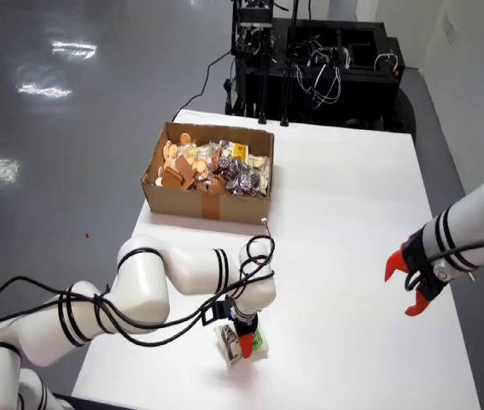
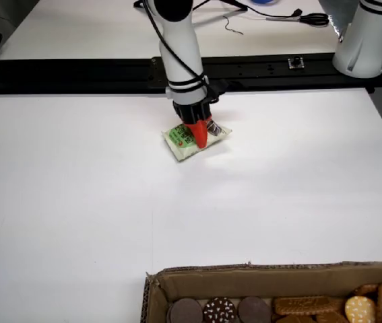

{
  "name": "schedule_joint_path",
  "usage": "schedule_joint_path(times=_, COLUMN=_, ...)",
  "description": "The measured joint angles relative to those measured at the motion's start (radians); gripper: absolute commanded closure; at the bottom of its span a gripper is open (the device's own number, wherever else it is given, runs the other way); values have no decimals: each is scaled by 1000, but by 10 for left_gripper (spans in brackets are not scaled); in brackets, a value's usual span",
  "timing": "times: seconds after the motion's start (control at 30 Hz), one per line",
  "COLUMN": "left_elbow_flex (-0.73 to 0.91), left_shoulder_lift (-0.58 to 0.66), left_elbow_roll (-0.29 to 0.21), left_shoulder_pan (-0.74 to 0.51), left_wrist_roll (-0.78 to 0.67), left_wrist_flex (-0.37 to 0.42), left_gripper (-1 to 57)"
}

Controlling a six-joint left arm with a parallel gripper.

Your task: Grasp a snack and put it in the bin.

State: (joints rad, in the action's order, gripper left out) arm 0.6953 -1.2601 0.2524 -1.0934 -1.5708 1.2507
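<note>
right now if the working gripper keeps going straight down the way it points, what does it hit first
The gripper points down at the snack packet and looks already on it, so the green-and-white packet comes first, with the white table right beneath. Whether the fingers have closed is unclear.

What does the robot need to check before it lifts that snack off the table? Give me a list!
1. Gripper is down on the snack packet: ok.
2. Fingers closed firmly on the packet: cannot tell; one red finger hides the contact.
3. Packet lying flat on the white table, nothing crowding it: ok.
4. Cardboard box has its top open for dropping: ok, though already full of snacks.
5. Path over the table to the box looks free: ok.
6. Other arm parked away to the side: ok.
</note>
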Motion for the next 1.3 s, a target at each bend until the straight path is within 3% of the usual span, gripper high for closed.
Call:
schedule_joint_path(times=0.23, left_elbow_flex=15, left_shoulder_lift=1, left_elbow_roll=4, left_shoulder_pan=-7, left_wrist_roll=0, left_wrist_flex=-1, left_gripper=298)
schedule_joint_path(times=0.7, left_elbow_flex=16, left_shoulder_lift=2, left_elbow_roll=0, left_shoulder_pan=-13, left_wrist_roll=0, left_wrist_flex=-2, left_gripper=477)
schedule_joint_path(times=1.1, left_elbow_flex=7, left_shoulder_lift=12, left_elbow_roll=-8, left_shoulder_pan=-23, left_wrist_roll=0, left_wrist_flex=-2, left_gripper=531)
schedule_joint_path(times=1.3, left_elbow_flex=2, left_shoulder_lift=64, left_elbow_roll=17, left_shoulder_pan=-18, left_wrist_roll=0, left_wrist_flex=6, left_gripper=554)
